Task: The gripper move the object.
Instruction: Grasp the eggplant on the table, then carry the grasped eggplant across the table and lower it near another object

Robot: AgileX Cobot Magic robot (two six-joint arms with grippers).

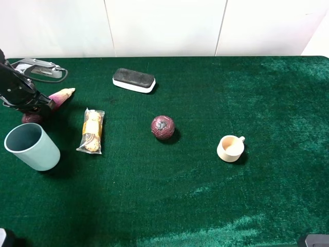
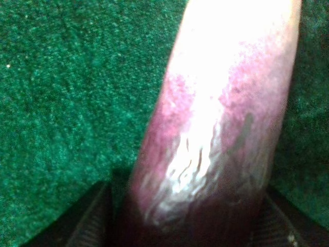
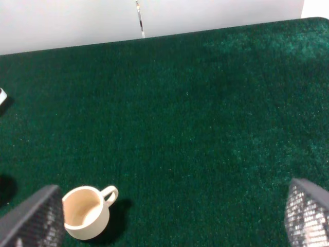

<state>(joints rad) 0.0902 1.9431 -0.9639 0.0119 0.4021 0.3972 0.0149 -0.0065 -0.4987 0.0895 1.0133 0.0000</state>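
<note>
The toy eggplant (image 1: 62, 95) lies at the far left of the green table (image 1: 205, 195), its pale pink tip pointing to the back right. My left gripper (image 1: 40, 105) is shut on its dark purple body. In the left wrist view the eggplant (image 2: 216, 118) fills the frame, with a black finger (image 2: 90, 224) on each side at its dark end. Whether it rests on the cloth or hangs just above it I cannot tell. My right gripper (image 3: 169, 221) is open and empty over bare cloth; only a corner of that arm (image 1: 314, 240) shows at the front right.
A teal cup (image 1: 32, 146) stands just in front of the left gripper. A wrapped snack (image 1: 91, 130), a round maroon ball (image 1: 162, 127), a cream mug (image 1: 230, 148) and a black-and-white eraser (image 1: 133, 80) lie across the table. The mug also shows in the right wrist view (image 3: 87, 211).
</note>
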